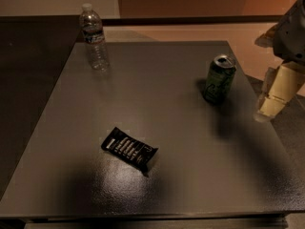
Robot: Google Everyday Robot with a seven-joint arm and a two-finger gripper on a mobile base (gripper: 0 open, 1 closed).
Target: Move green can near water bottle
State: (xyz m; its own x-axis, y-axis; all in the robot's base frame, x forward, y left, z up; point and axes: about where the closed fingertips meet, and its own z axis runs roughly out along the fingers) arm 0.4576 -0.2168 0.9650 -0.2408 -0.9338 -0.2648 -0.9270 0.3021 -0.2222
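Note:
The green can stands upright at the right side of the grey table, its silver top showing. The water bottle stands upright at the table's far left corner, well apart from the can. My gripper hangs at the right edge of the view, over the table's right edge. It is to the right of the can and a little nearer the camera, not touching it, and holds nothing I can see.
A flat black snack packet lies on the table in front of centre, left of the can. A dark floor lies to the left of the table. A lighter floor and an orange-brown wall lie behind it.

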